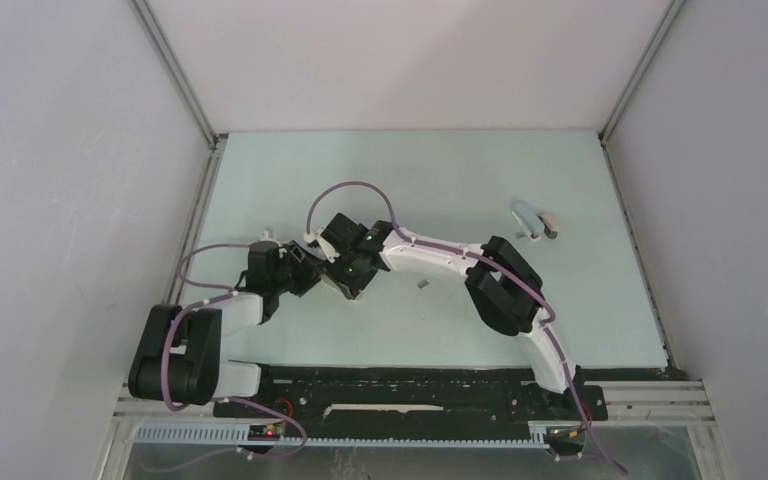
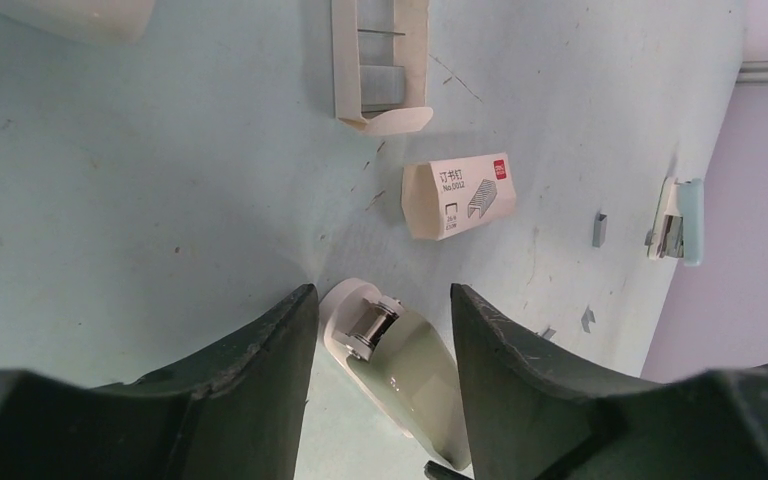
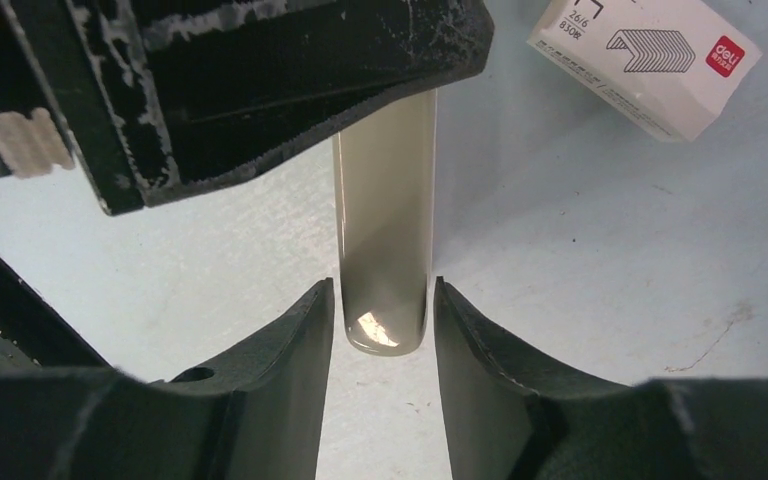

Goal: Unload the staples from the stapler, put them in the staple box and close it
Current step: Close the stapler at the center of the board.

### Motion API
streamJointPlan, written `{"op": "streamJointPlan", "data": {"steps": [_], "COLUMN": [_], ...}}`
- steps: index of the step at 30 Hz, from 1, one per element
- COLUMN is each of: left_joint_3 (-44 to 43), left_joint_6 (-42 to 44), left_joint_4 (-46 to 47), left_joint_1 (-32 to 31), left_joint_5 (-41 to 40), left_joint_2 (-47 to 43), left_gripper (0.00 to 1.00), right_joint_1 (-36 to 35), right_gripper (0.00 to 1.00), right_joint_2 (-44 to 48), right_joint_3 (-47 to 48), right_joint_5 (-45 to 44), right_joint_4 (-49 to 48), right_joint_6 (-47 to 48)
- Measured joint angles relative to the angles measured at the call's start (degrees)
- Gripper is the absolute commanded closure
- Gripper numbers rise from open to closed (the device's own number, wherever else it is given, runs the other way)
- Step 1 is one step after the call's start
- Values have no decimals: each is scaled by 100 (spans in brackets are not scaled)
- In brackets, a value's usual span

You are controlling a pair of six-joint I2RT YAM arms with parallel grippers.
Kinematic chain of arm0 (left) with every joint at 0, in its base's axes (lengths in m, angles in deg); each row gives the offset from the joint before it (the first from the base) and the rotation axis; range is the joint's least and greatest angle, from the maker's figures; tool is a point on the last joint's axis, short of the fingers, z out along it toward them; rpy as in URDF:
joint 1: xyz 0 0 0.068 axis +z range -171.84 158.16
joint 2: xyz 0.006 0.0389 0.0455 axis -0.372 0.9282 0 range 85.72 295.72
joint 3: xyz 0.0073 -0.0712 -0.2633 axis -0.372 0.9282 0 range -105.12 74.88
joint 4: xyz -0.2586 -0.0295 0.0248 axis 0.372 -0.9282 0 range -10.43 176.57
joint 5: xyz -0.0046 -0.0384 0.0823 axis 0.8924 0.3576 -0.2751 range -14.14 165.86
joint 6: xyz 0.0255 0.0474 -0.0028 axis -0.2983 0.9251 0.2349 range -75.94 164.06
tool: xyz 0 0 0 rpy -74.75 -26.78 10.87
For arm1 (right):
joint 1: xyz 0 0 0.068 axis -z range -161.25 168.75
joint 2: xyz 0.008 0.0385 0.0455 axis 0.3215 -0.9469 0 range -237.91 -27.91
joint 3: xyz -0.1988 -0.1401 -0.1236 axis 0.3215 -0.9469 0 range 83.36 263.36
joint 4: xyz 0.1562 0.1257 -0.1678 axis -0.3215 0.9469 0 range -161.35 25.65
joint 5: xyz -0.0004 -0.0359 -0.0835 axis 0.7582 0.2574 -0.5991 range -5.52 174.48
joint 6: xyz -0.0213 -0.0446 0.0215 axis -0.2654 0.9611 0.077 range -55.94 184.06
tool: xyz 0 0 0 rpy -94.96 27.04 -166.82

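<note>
A sage-green stapler [image 2: 410,380] with a white base lies at a slant on the mint table between the fingers of my left gripper [image 2: 382,292]. Its hinge end touches the left finger [image 2: 260,380] and its body touches the right finger; the gripper is opening. My right gripper [image 3: 382,285] stands open around the stapler's [image 3: 385,230] rounded front end, with a thin gap on each side. Loose grey staples [image 2: 599,228] lie on the table, and more sit in an open box tray [image 2: 345,60]. In the top view both grippers [image 1: 335,268] meet left of centre and hide the stapler.
A closed white staple box [image 2: 460,195] [image 3: 650,60] lies just beyond the stapler. A second, pale blue and white stapler [image 1: 535,222] [image 2: 678,222] rests at the far right. A small grey staple piece [image 1: 422,284] lies under the right arm. Walls enclose the table.
</note>
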Motion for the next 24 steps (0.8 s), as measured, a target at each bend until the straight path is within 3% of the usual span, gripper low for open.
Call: {"op": "streamJointPlan", "data": {"steps": [7,13,24], "left_joint_3": [-50,-50,-50], "left_joint_6": [46,155,278], "left_joint_4": [-267,-1023,-3008], "left_joint_1": [-9,24,466], "left_joint_5": [-37,-393,-1694], "left_joint_2": [-186,-754,-3010], "left_gripper": [32,29,18], "right_joint_1": [9,15,-81], "right_gripper": [63,67,65], "right_joint_2": [-81,-142,-527], "right_joint_3": [4,125,737], "right_joint_5": [87,103,111], "right_joint_4": [-24,-7,35], "right_joint_6": [9,7,-2]}}
